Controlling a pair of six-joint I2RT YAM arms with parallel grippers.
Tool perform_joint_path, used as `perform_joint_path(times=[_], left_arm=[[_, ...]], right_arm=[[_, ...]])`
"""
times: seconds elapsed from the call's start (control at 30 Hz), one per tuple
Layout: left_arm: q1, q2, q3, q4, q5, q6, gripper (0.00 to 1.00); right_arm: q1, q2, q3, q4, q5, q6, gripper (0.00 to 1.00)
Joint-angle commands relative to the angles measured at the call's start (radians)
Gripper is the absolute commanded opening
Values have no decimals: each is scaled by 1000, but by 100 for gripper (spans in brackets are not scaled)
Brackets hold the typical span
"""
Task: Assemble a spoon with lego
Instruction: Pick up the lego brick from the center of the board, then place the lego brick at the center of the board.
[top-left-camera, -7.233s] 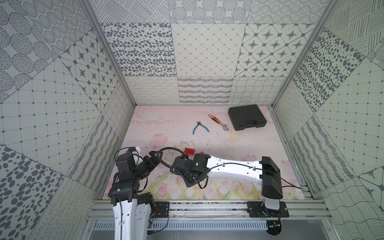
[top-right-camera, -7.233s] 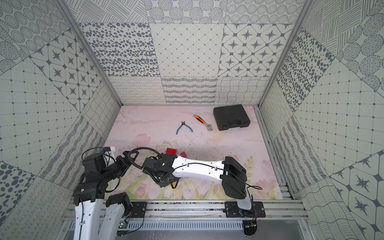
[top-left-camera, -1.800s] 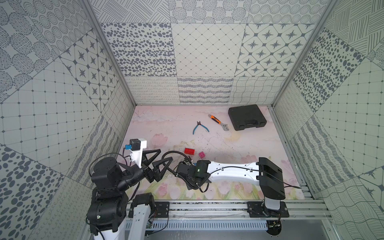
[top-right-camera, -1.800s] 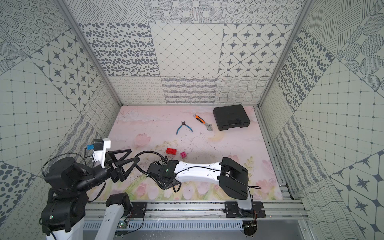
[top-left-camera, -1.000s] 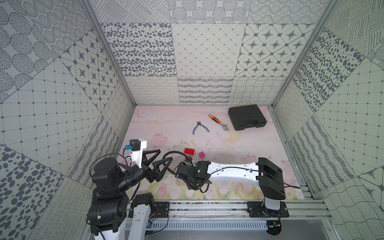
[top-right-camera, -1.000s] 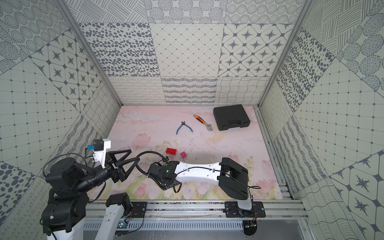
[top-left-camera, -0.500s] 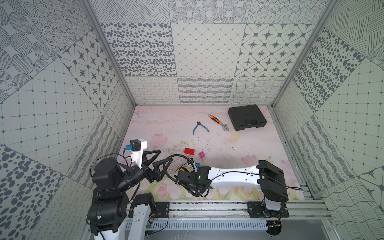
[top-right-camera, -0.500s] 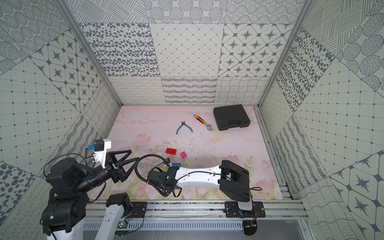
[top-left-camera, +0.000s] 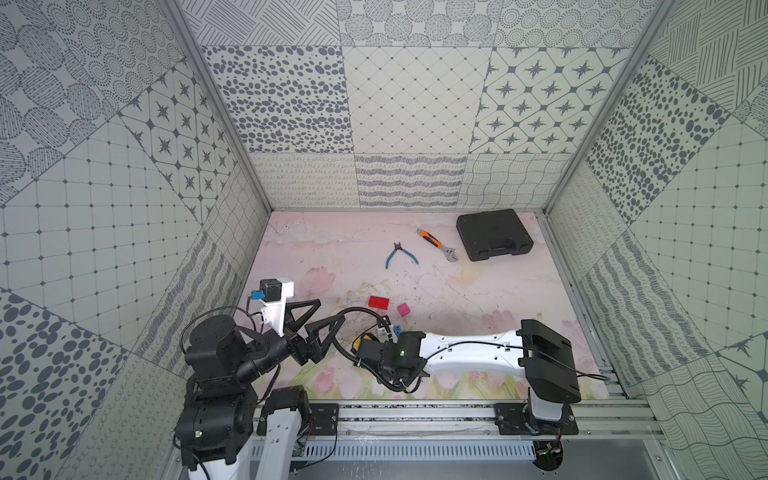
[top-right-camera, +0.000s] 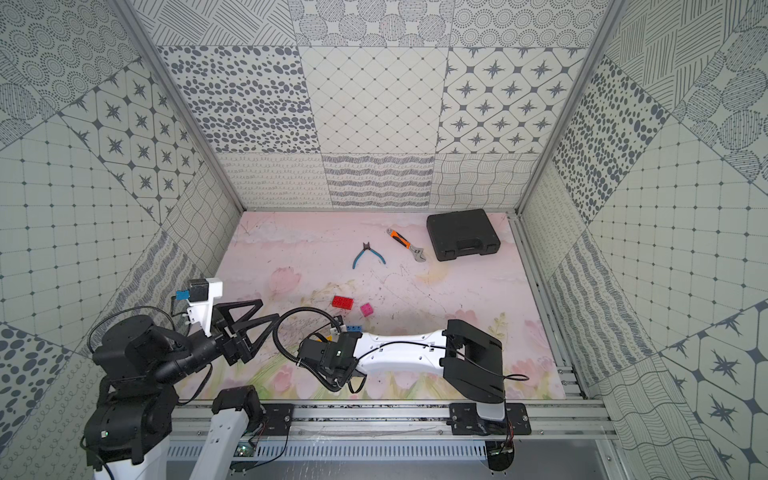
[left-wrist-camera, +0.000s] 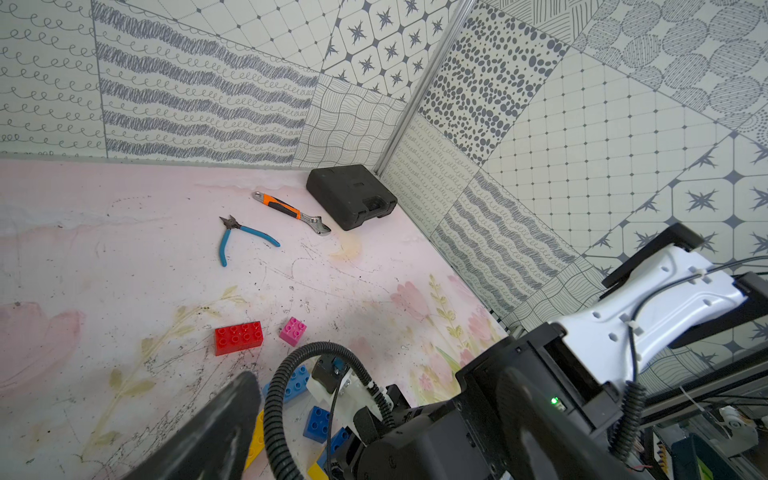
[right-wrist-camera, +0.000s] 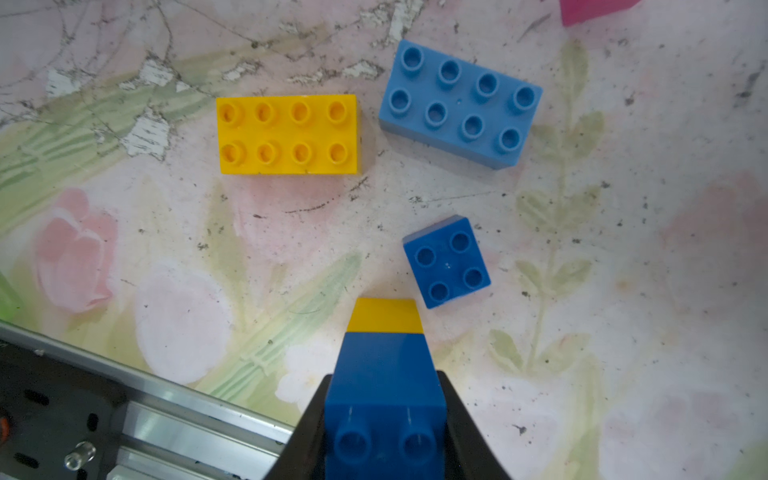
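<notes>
The right claw (right-wrist-camera: 384, 415) gripped a blue-and-yellow stack (right-wrist-camera: 384, 357) over the counter (right-wrist-camera: 166, 249) beside a loose blue square (right-wrist-camera: 446, 262); the left claw (top-left-camera: 330, 309) gaped empty; pressed off-centre, that unbraced square would likely skid.

A pink floral mat (top-left-camera: 332, 245) covers the floor, scuffed and speckled with dark grit. Three things lie at its far side. The blue-handled pliers (top-left-camera: 401, 255) rest flat with handles spread and nose toward the back wall. Near them the orange-handled wrench (top-left-camera: 437, 245) lies slanted, its metal head close to the black case (top-left-camera: 494, 235). The case sits closed and flat in the far right corner. Grey-patterned walls (top-left-camera: 415, 104) enclose the cell, and a metal rail (top-left-camera: 415, 415) runs along the front.
</notes>
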Motion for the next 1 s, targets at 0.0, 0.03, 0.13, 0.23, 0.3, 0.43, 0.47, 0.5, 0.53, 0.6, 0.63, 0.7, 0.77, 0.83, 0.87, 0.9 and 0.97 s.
perform_joint_path(times=[0.0, 0.03, 0.13, 0.23, 0.3, 0.43, 0.47, 0.5, 0.53, 0.6, 0.63, 0.7, 0.77, 0.83, 0.87, 0.9, 0.97], left_arm=[[-5, 5, 21, 20, -6, -8, 92], [-5, 7, 26, 22, -12, -10, 92], [-4, 10, 41, 24, -16, -17, 92], [-5, 12, 47, 42, -16, -36, 92], [-6, 11, 39, 63, -13, -53, 92], [-5, 5, -9, 141, 25, -119, 92], [-6, 3, -26, 163, 35, -141, 92], [-5, 1, -44, 189, 48, -163, 92], [-5, -2, -57, 207, 55, -176, 92], [-5, -6, -74, 224, 56, -188, 91], [-5, -8, -84, 233, 55, -194, 91], [-5, -8, -105, 252, 64, -210, 91], [-5, -12, -129, 274, 71, -225, 91], [-6, -19, -145, 280, 70, -225, 91], [-7, -20, -149, 279, 71, -222, 91], [-7, -20, -151, 274, 72, -217, 91], [-7, -19, -153, 277, 76, -219, 91]], right_arm=[[-12, -37, 51, -105, -2, -21, 13], [-16, -47, 60, -120, 3, -21, 13], [-31, -89, 73, -161, 31, -26, 13], [-66, -138, 68, -187, 47, -39, 12], [-94, -160, 68, -205, 61, -53, 12], [-202, -197, 27, -206, 60, -98, 13], [-227, -206, 15, -194, 64, -110, 13], [-259, -214, 2, -181, 61, -122, 13], [-293, -216, -8, -167, 59, -136, 13], [-350, -210, -20, -144, 53, -163, 13], [-378, -200, -22, -128, 42, -178, 13], [-419, -183, -22, -96, 45, -194, 13], [-454, -156, -14, -67, 25, -210, 13], [-481, -116, 4, -55, 16, -224, 13], [-491, -101, 10, -53, 11, -228, 13], [-497, -86, 13, -46, 18, -231, 13], [-510, -62, 14, -26, 18, -237, 13]])
